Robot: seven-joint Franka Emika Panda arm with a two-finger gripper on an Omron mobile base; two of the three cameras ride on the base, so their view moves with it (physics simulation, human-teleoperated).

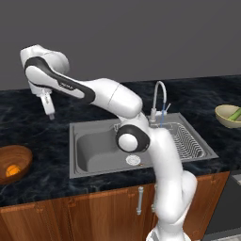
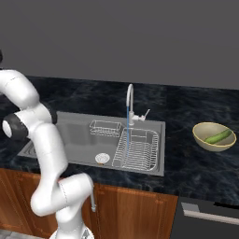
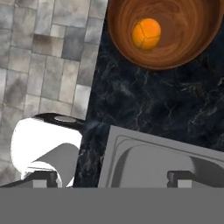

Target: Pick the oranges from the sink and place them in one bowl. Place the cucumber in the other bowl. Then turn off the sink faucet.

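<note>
Oranges: I saw one orange (image 3: 146,34) lying inside the brown wooden bowl (image 1: 21,155), at the counter's (image 1: 42,127) left end, left of the sink (image 1: 94,155).
Cucumber: it lay in the olive-yellow bowl (image 2: 205,137) on the counter, well right of the sink.
Faucet: a thin blue stream (image 2: 127,122) ran from the spout (image 2: 130,95) onto the drainer section.
Claw: my gripper (image 1: 48,107) hung released, jaws wide, holding nothing, above the counter between bowl and sink.
</note>
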